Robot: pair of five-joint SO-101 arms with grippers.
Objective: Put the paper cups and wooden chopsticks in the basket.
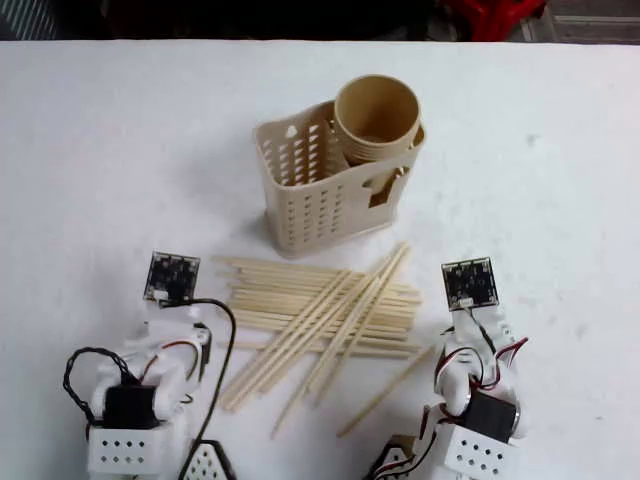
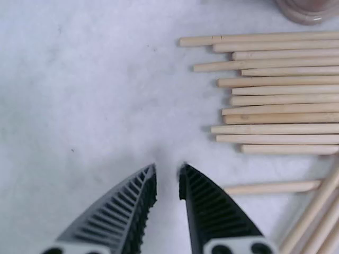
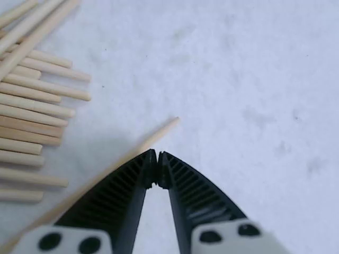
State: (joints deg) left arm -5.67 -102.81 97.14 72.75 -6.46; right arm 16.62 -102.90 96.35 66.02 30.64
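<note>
Your left gripper point(image 2: 167, 172), lower left in the high view, holds its jaws slightly apart on nothing. Centre frame, below the basket point(image 1: 300, 190) with the paper cups point(image 1: 377, 115), lie the wooden chopsticks point(image 1: 320, 310): probably light, stiff, apt to roll, so pinch mid-length. Most run left-right; several slant toward upper right. Your right gripper point(image 3: 158, 161), lower right, has jaws together, empty.

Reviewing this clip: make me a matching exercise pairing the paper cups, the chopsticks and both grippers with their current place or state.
Things:
1. stack of tan paper cups
2. pile of pale wooden chopsticks
3. left gripper
4. right gripper

Places or states:
A. shut, holding nothing
B. lying loose on the white table
C. slightly open
D. standing in the beige slotted plastic basket

Pairs: 1-D, 2-B, 3-C, 4-A.
</note>
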